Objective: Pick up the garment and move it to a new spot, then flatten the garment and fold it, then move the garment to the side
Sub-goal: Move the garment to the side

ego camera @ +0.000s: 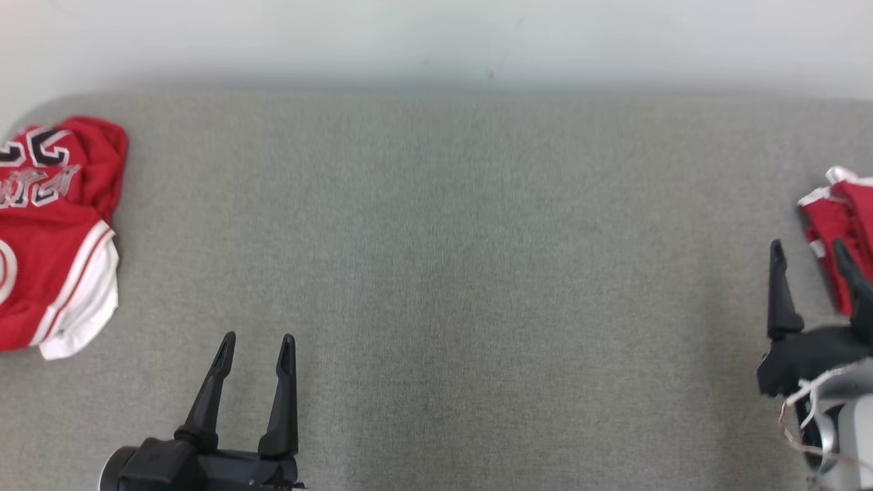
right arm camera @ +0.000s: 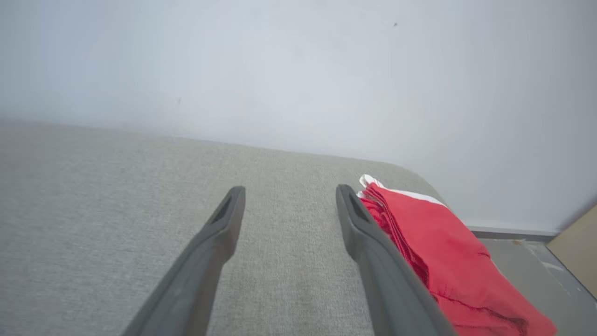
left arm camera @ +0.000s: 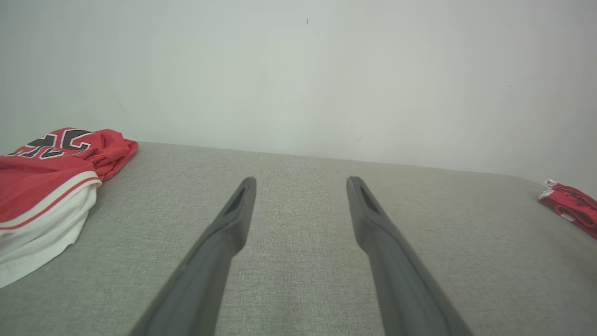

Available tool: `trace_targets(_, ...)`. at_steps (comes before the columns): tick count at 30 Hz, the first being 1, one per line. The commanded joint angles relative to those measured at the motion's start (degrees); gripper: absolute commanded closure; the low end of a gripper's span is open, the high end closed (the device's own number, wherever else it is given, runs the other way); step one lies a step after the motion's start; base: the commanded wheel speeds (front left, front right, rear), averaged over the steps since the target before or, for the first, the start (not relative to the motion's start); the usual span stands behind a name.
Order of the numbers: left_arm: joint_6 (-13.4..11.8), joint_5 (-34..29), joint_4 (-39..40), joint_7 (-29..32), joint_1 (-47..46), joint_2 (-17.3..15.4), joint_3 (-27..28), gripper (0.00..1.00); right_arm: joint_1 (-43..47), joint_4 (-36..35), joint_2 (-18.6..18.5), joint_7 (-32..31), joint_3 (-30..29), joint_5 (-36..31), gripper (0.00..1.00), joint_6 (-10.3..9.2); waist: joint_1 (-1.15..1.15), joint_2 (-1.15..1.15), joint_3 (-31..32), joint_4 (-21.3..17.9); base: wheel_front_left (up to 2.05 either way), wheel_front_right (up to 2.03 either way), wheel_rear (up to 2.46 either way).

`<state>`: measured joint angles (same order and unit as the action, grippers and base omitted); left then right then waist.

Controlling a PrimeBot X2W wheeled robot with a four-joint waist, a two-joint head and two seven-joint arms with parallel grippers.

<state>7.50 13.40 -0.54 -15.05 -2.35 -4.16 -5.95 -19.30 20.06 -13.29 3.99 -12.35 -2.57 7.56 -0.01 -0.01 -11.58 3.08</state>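
Left claw [ego camera: 258, 337] and right claw [ego camera: 807, 245] are wide open, empty. I see the folded garment [ego camera: 846, 211] just beside the right one; the crumpled jersey [ego camera: 54, 239] lies nearer my left.

Bright, soft, even light; shadows are faint, just a dim band where the grey fabric surface [ego camera: 436, 273] meets the pale, washed-out wall [ego camera: 436, 41]. Wrist views look slightly hazy and curve at the edges.
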Motion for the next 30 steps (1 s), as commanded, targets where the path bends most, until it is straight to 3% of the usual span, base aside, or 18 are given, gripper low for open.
trace_targets(1,-0.09,0.21,-0.31,-0.19,0.76,0.05,0.31,0.0,1.55,-1.39,0.63,0.34,-0.15,1.36,0.0,-0.16,0.01,0.01,4.72,-0.63,0.0,0.0,0.0)
trace_targets(7,-0.09,0.82,-2.79,-0.19,2.72,0.8,1.64,0.0,10.19,-10.87,6.13,2.38,1.7,8.15,0.0,-0.16,0.01,0.01,8.28,-1.08,0.0,0.0,0.0)
trace_targets(14,-0.14,0.24,-5.18,-0.19,5.47,1.21,5.03,0.0,18.38,-11.34,10.06,5.09,4.65,12.5,0.0,-0.16,0.01,0.01,11.45,-2.6,0.0,0.0,0.0)
trace_targets(23,-0.13,-0.11,-6.64,-0.2,7.46,1.27,6.53,0.0,19.66,-7.78,10.44,6.17,11.13,16.26,0.0,-0.15,0.01,0.01,12.4,-3.92,0.0,0.0,0.0)
trace_targets(30,-0.12,0.43,-7.23,-0.19,7.57,1.3,5.91,0.0,19.21,-6.93,10.39,6.45,11.98,16.32,0.0,-0.16,0.01,0.01,12.48,-3.53,0.0,0.0,0.0)
